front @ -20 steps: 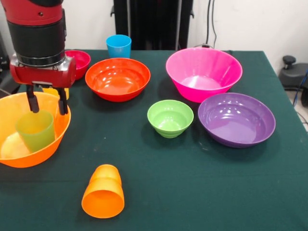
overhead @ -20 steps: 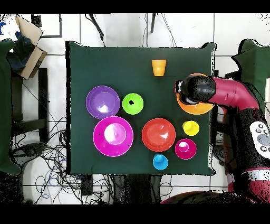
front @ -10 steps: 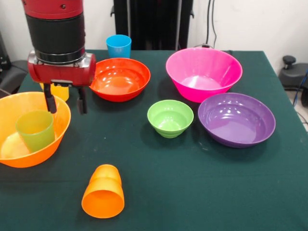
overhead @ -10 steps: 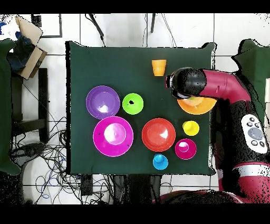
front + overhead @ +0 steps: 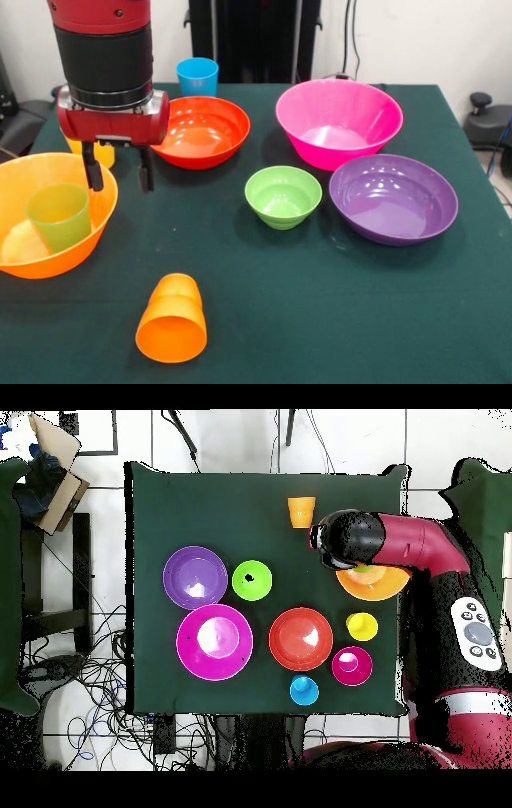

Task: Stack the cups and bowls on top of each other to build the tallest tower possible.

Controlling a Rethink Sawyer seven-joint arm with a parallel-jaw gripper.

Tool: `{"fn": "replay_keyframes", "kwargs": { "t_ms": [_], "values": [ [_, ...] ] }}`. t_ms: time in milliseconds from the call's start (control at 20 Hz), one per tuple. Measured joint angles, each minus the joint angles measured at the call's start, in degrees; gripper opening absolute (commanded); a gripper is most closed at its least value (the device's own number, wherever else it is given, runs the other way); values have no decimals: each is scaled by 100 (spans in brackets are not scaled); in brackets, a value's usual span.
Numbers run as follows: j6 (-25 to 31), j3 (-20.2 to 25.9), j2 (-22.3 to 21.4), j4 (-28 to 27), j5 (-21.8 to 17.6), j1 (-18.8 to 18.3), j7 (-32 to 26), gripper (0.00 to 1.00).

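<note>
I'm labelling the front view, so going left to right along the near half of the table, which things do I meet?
Large orange bowl holding the green cup → tipped orange cup → light green bowl → purple bowl.

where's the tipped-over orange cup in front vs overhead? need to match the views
Front view: orange cup lies on its side near the bottom edge, left of centre, mouth toward the camera.
Overhead view: orange cup sits near the table's top edge, right of centre.
Shared landmark: the large orange bowl holding the green cup is its nearest neighbour in both views.
</note>
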Motion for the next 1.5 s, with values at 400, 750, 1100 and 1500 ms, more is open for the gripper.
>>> {"fn": "replay_keyframes", "kwargs": {
  "t_ms": [400,750,1100,1500],
  "values": [
    [-243,-124,35,45,-264,-2,0,100],
    [-605,-352,-32,346,-309,-2,0,100],
    [-666,-617,-88,838,-321,8,0,100],
    [-790,-847,-141,1204,-323,77,0,100]
  ]
}}
